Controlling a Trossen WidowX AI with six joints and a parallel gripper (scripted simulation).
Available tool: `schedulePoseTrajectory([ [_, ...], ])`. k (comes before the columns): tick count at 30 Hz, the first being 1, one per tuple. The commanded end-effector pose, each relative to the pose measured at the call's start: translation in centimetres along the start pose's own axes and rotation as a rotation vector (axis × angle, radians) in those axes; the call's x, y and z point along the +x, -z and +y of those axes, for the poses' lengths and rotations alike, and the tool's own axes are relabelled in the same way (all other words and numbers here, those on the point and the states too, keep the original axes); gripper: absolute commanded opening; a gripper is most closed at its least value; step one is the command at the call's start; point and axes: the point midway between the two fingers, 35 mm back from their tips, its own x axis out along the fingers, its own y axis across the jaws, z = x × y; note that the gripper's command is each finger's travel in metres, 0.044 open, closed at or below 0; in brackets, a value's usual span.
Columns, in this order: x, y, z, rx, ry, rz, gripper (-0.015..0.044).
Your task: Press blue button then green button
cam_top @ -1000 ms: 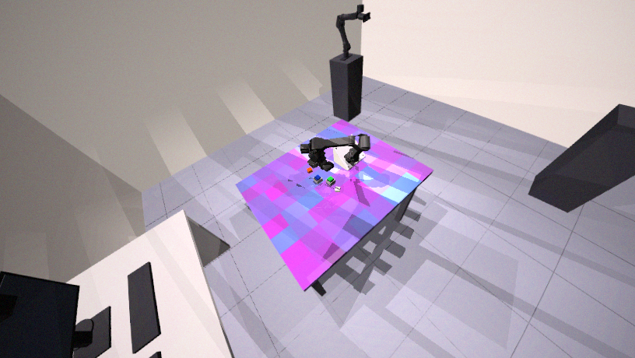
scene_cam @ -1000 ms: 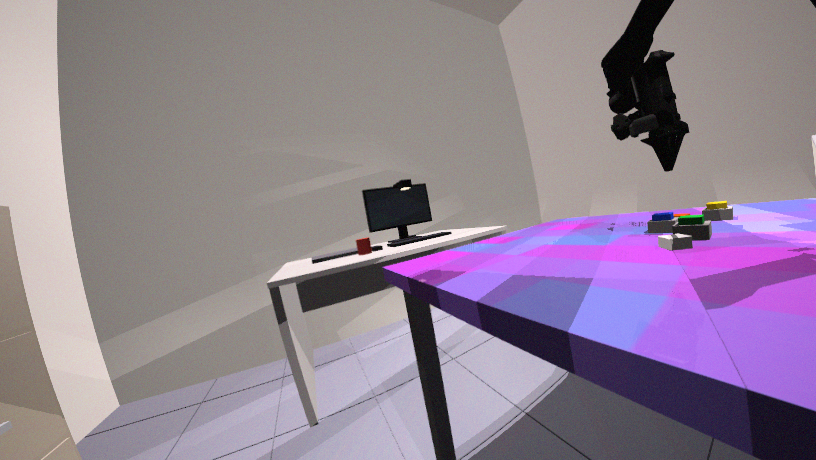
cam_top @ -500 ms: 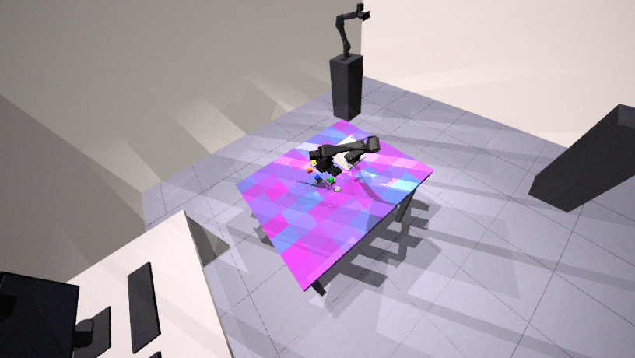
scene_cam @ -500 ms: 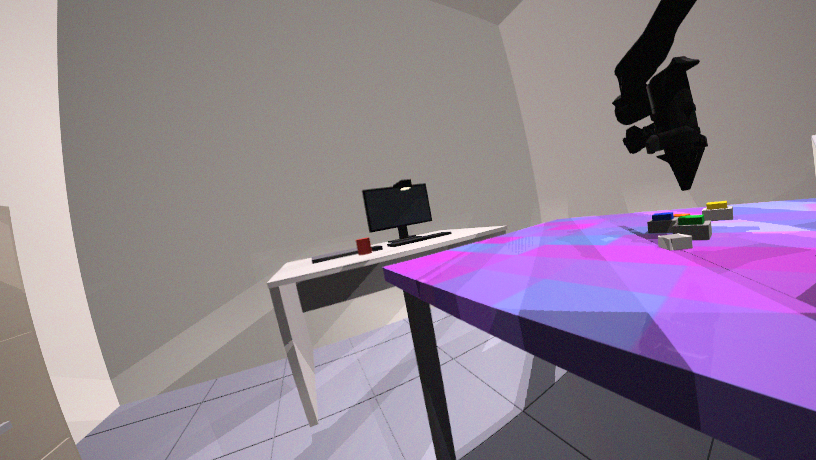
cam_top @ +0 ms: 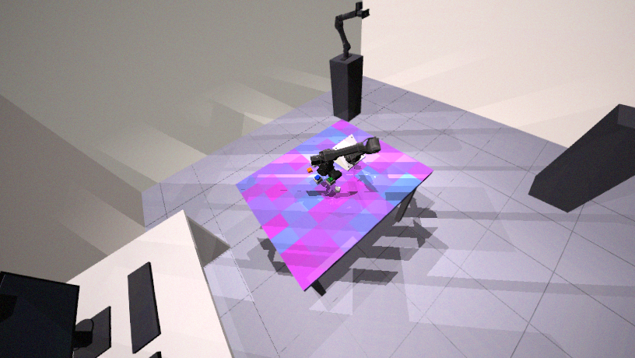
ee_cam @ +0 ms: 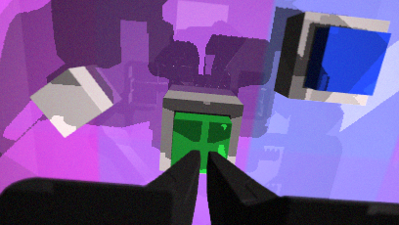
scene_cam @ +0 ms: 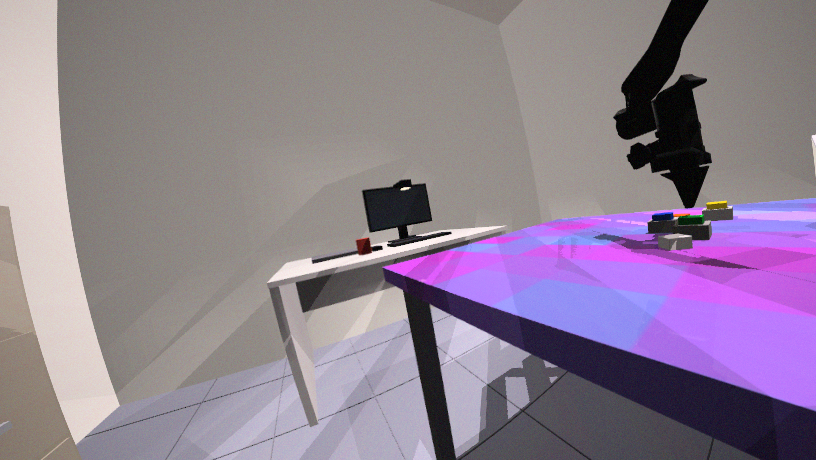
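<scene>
The green button (ee_cam: 201, 129) (scene_cam: 690, 219) (cam_top: 330, 179) sits on a grey base below the fingertips. My gripper (ee_cam: 202, 159) (scene_cam: 689, 206) is shut and empty. In the exterior view its tips are a little above the button tops, with a gap. In the wrist view the tips overlap the near part of the green cap. The blue button (ee_cam: 356, 61) (scene_cam: 662, 216) (cam_top: 317, 177) stands on its own base, at the upper right in the wrist view, and its cap stands up from the base.
A white block (ee_cam: 68, 105) (scene_cam: 674, 241) (cam_top: 338, 188) lies beside the green button. An orange block (cam_top: 309, 170) lies beyond the blue button. A yellow button (scene_cam: 716, 205) stands behind the green one. All are on the patterned table (cam_top: 311, 257).
</scene>
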Motion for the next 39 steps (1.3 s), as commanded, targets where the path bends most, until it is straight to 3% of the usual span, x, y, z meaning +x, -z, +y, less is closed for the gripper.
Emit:
schedulePoseTrajectory([
  [1, 0.8, 0.0, 0.1, 0.005, -0.007, -0.002, 0.002],
  [30, 2.3, 0.1, 0.1, 0.004, -0.008, -0.002, 0.002],
  [34, -0.8, 0.1, 0.1, 0.004, -0.006, -0.002, 0.002],
  [39, -1.1, 0.1, 0.1, 0.005, -0.007, -0.002, 0.002],
])
